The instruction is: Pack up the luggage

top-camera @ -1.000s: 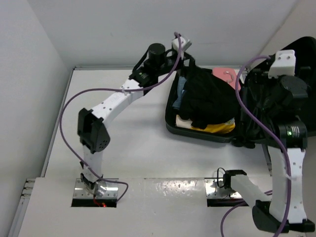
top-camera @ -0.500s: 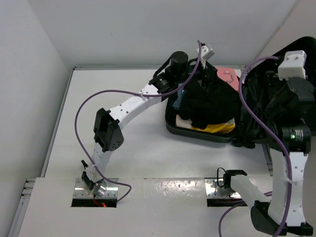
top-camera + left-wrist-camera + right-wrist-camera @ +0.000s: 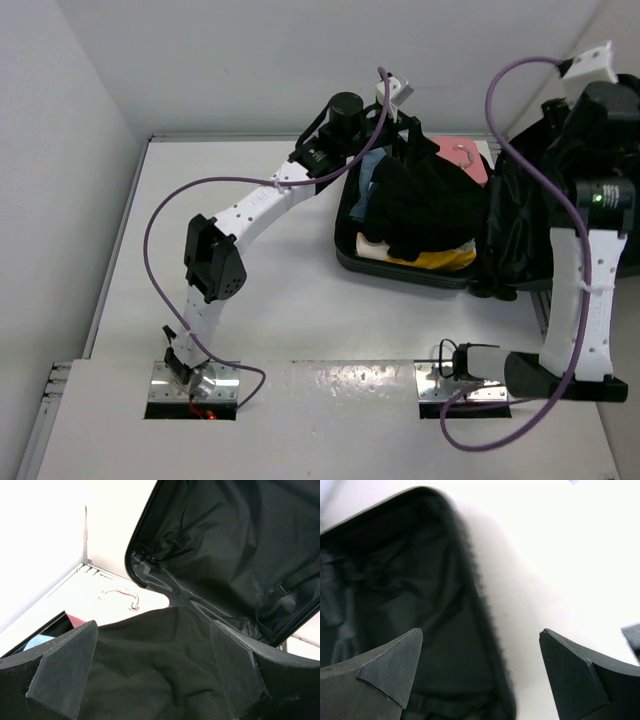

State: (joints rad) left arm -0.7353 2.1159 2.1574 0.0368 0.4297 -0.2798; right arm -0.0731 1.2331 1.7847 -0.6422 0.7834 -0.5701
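Note:
The luggage (image 3: 400, 268) lies open at the right of the table, its lid (image 3: 520, 225) standing up on the right side. A black garment (image 3: 420, 205) is heaped in its base over yellow (image 3: 440, 260) and blue (image 3: 372, 170) items. My left gripper (image 3: 410, 135) hovers open over the garment's far end. In the left wrist view that gripper (image 3: 150, 672) has the black garment (image 3: 155, 660) below its spread fingers (image 3: 65, 670). My right gripper (image 3: 553, 120) is raised near the lid's top. In the right wrist view it (image 3: 480, 675) is open, with the lid's rim (image 3: 482, 610) between its fingers, untouched.
A small pink case (image 3: 462, 155) lies in the far right corner of the luggage's base, its handle (image 3: 120, 594) visible from the left wrist. Walls close off the table at the back and left. Purple cables loop over both arms.
The left arm swung right over the luggage, then drew back a little to the left. The right arm rose, lifting its gripper to the top of the lid. Both grippers stayed open.

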